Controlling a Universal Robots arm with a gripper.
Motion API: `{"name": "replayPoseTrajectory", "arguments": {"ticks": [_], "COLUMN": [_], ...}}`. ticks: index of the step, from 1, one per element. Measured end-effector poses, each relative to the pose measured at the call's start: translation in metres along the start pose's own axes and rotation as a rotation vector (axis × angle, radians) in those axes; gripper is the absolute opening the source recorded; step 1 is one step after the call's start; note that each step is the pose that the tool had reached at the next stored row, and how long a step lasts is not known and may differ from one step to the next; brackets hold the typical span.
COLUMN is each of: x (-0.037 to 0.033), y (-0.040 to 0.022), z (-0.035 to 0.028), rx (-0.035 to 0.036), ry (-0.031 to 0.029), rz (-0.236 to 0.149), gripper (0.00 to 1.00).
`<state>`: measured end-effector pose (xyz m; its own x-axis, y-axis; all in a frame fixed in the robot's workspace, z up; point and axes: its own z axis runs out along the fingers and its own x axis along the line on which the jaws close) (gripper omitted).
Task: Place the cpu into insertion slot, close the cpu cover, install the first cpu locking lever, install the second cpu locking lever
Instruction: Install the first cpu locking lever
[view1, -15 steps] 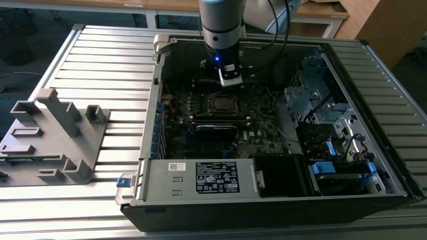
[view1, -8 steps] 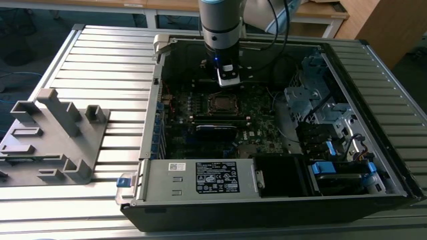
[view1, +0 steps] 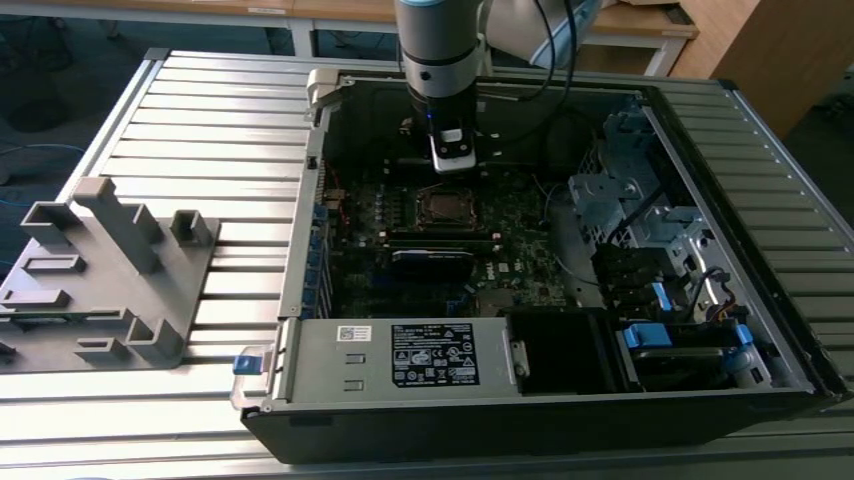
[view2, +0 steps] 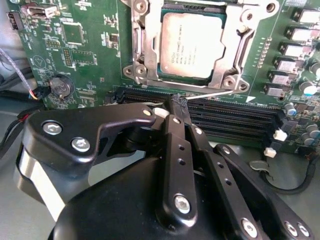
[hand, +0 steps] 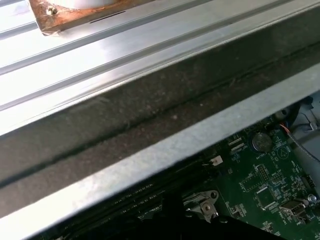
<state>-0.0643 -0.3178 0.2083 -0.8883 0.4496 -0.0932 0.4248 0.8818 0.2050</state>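
The cpu (view2: 192, 45) lies flat in the insertion slot (view1: 441, 205) on the green motherboard. Its silver face shows through the window of the cpu cover (view2: 145, 47), which lies down around it. A thin silver locking lever (view2: 215, 93) runs along the socket's edge nearest the memory slots. My gripper (view2: 179, 104) has its black fingers (view2: 175, 145) brought together on that lever's hooked end. In the exterior view the gripper (view1: 451, 168) hangs inside the open computer case, just behind the socket.
Long black memory slots (view2: 225, 120) lie between the gripper and the socket. A coin battery (view2: 61, 87) sits beside them. The case's metal wall (hand: 150, 125) stands close to the wrist. A labelled power supply (view1: 427, 355) and a drive cage (view1: 641, 200) crowd the case. A grey fixture (view1: 107, 270) stands outside.
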Motion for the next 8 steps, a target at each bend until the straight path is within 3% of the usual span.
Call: {"name": "replayPoseTrajectory", "arguments": {"ticks": [8], "x": [0.0005], "y": [-0.0004], "z": [0.0011], "rx": [-0.0032], "ry": [-0.0018], "rz": [0.016], "gripper": [0.11]}}
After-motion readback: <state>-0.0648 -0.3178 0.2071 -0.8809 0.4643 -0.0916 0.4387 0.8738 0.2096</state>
